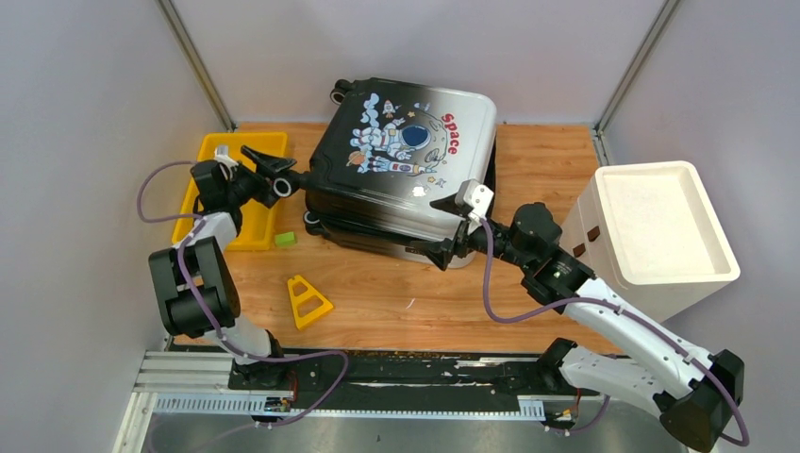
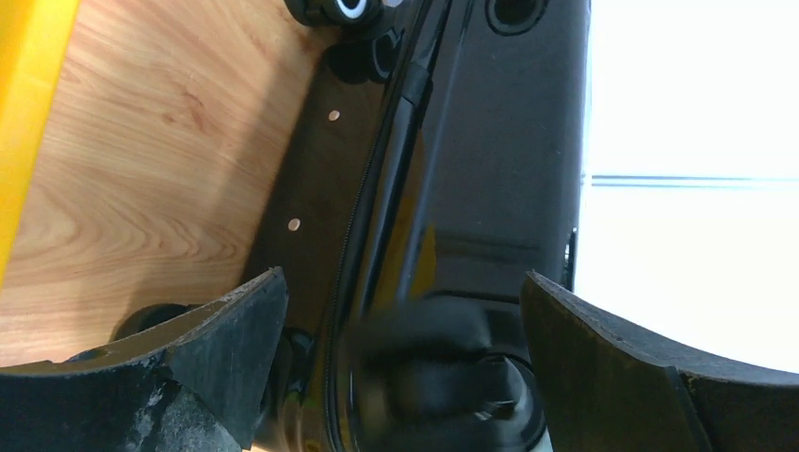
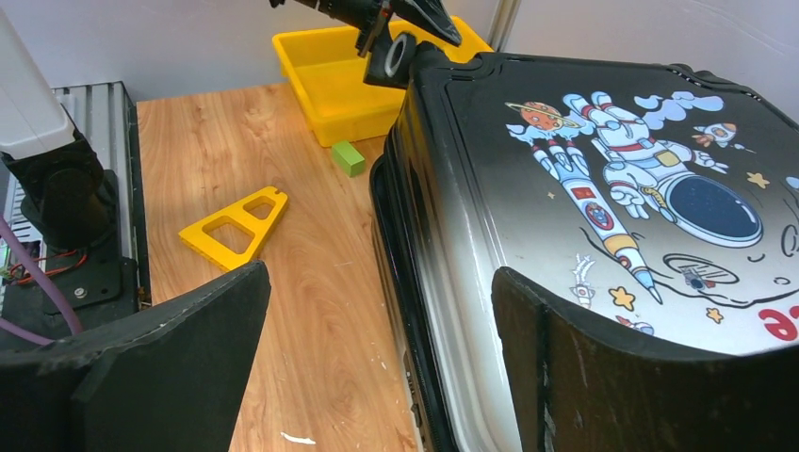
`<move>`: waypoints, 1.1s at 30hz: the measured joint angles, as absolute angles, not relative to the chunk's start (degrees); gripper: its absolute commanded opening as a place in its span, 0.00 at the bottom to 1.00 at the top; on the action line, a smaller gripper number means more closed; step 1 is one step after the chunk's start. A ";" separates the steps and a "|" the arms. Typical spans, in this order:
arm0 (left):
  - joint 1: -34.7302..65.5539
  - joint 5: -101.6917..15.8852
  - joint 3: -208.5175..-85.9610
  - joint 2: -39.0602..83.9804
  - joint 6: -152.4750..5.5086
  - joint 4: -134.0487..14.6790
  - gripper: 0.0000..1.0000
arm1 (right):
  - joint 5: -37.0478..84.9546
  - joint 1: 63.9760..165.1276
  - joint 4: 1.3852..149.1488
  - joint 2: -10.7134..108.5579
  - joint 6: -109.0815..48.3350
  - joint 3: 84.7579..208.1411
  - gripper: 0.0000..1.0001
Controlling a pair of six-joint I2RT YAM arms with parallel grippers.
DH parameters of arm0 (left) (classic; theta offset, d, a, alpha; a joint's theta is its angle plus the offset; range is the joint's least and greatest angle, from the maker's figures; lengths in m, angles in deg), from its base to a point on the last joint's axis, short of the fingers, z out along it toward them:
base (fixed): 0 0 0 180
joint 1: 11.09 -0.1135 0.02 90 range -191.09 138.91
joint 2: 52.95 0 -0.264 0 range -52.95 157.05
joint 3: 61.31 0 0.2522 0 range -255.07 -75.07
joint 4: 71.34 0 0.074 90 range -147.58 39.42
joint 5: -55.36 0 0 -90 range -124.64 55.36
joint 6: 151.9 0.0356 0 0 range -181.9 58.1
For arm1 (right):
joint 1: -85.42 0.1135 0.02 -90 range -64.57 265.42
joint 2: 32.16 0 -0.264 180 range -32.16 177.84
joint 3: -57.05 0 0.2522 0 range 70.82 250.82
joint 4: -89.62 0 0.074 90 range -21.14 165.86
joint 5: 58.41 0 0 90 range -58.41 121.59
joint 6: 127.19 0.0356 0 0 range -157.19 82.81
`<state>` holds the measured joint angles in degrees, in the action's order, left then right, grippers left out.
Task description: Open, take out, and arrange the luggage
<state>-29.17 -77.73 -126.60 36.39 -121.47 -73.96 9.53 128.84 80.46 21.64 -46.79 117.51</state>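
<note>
Luggage [image 1: 401, 165]: far bench [image 1: 396, 302], print uppermost. Left gripper [image 1: 286, 175]: jaws spread, left edge; right gripper [image 1: 441, 231]: jaws spread, near-right corner.

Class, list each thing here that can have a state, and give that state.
luggage, lying print side up, shells slightly parted
left gripper, open, at the wheeled end
right gripper, open, at the near corner
yellow tray, upright
white bin, upright
yellow triangle, flat on table
</note>
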 measured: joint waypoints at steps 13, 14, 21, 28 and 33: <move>-24.91 -80.99 -121.37 44.09 -140.16 -101.55 0.68 | 10.71 131.01 81.23 25.03 -46.44 116.46 0.90; -24.82 -81.06 -120.65 44.26 -141.76 -103.56 0.66 | 11.26 131.34 81.29 25.18 -46.66 116.20 0.90; -23.95 -80.75 -118.90 43.80 -147.53 -108.02 0.58 | 13.49 134.22 80.79 26.47 -50.01 115.87 0.82; -21.52 -79.31 -120.50 37.53 -149.63 -106.33 0.59 | 15.19 141.24 79.17 32.11 -56.48 119.94 0.64; -19.62 -77.73 -125.57 33.51 -148.91 -101.04 0.62 | 18.99 143.18 79.59 39.17 -61.46 121.53 0.46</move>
<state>-19.62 -77.73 -125.57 33.51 -148.91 -101.04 18.99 143.18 79.59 39.17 -61.46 121.53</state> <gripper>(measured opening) 0.697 0.573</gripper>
